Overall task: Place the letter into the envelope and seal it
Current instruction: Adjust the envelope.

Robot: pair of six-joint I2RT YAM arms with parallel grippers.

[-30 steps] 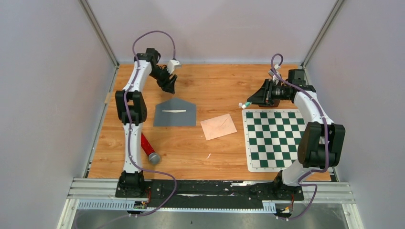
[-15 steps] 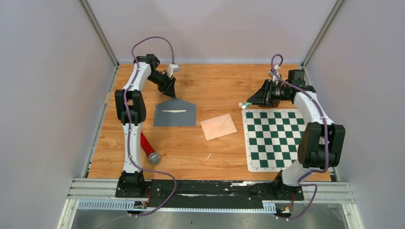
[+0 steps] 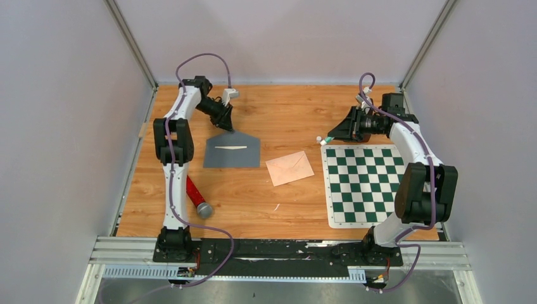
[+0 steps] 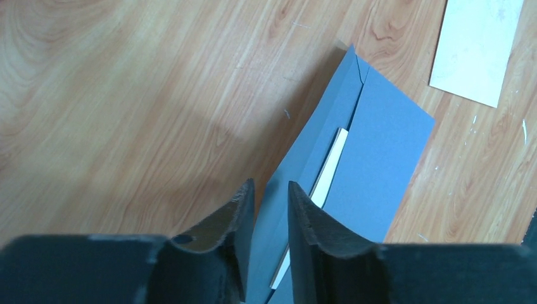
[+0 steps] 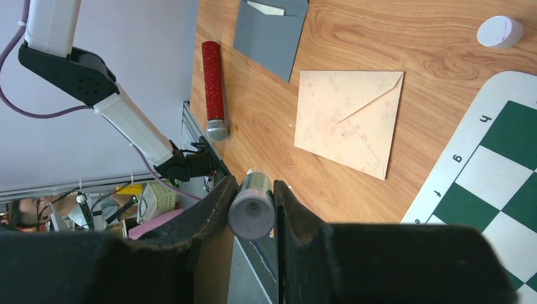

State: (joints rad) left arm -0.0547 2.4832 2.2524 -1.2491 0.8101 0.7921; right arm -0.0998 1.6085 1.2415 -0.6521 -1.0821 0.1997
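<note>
A grey envelope (image 3: 232, 151) lies flat on the wooden table, left of centre. The white letter (image 4: 329, 166) shows in its mouth, under the open flap (image 4: 297, 164). My left gripper (image 3: 226, 126) is down at the flap's far tip. Its jaws (image 4: 271, 185) stand narrowly open, and the flap passes through the gap between them. My right gripper (image 3: 335, 135) hovers at the far right, shut on a glue stick (image 5: 251, 212) with its cap off. The white cap (image 5: 499, 31) sits on the table nearby.
A pink patterned envelope (image 3: 289, 168) lies right of the grey one. A green-and-white chessboard mat (image 3: 364, 183) covers the right side. A red microphone (image 3: 196, 197) lies by the left arm's base. Grey walls close in the table.
My left gripper has come down from just beyond the flap's tip to the tip, and its jaws have narrowed. The right arm has not moved.
</note>
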